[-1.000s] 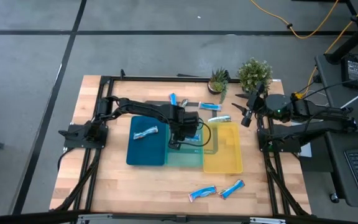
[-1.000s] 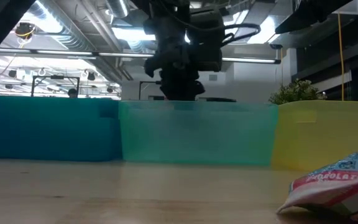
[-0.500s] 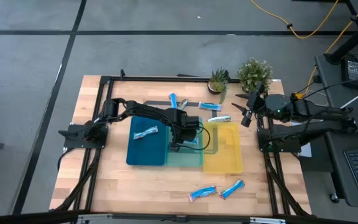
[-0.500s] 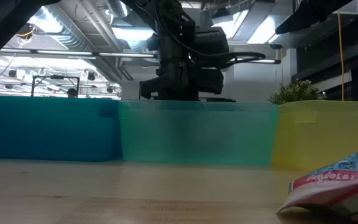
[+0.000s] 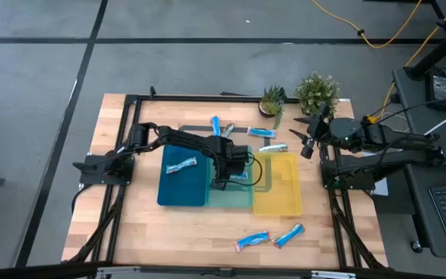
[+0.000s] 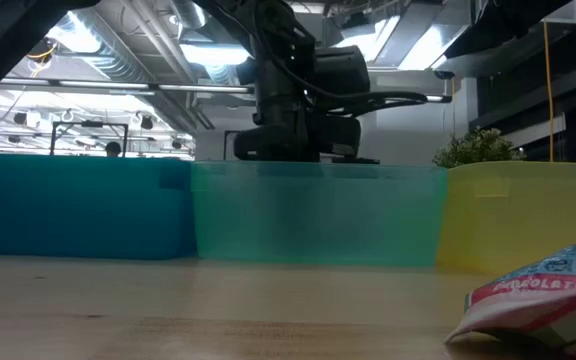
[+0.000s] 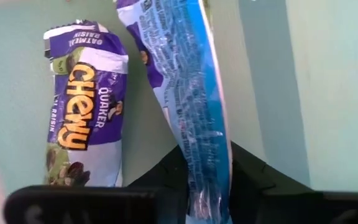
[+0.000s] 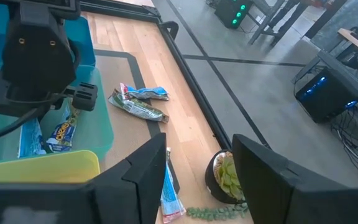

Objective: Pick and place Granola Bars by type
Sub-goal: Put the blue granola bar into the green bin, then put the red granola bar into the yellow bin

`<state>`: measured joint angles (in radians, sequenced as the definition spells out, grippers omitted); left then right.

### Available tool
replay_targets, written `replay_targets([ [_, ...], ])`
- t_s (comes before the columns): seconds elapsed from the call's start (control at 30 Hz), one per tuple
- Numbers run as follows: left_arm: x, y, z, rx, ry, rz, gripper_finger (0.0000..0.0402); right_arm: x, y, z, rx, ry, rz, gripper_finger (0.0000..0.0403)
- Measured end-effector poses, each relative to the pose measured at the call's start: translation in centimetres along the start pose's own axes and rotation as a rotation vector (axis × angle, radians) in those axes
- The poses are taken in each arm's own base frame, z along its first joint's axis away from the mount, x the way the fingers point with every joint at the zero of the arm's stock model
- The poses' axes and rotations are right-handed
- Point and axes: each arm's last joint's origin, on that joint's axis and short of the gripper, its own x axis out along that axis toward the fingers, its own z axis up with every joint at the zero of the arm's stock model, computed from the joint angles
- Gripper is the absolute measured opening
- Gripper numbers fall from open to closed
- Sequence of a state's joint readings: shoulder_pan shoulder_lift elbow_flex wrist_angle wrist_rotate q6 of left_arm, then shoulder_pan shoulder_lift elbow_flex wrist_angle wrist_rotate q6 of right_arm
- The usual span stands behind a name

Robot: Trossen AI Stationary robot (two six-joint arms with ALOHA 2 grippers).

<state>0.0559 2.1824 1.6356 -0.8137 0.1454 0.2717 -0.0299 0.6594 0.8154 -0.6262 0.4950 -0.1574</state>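
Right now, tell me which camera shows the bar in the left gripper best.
The left wrist view: the blue bar fills the frame, between the fingers of the left gripper, beside a purple bar in the teal tray. The high view hides it under the arm; the low view shows only tray walls; the right wrist view shows it small.

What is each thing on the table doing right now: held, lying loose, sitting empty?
Left gripper: fingers letting go of a blue bar over the teal tray.
Purple Chewy bar: lying in the teal tray.
Blue tray: holds one bar.
Yellow tray: empty.
Right gripper: open, idle.
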Motion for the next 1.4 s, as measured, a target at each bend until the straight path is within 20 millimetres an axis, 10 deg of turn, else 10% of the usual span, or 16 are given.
replay_targets([
  [0.37, -4.9, -0.2, 1.3, -0.004, -0.068, 0.105, 0.0140, 0.0, 0.0, 0.0, -0.001, 0.000, 0.000, 0.0186],
  [0.93, -21.6, 1.5, -3.4, -0.484, -0.320, 0.513, 0.0143, 0.0, 0.0, 0.0, -0.004, -0.002, -0.001, 0.0186],
  [1.4, -23.4, 4.8, -5.3, -0.878, -0.461, 0.517, 0.0143, 0.2, 0.0, 1.0, 0.038, -0.076, -0.021, 0.0186],
])
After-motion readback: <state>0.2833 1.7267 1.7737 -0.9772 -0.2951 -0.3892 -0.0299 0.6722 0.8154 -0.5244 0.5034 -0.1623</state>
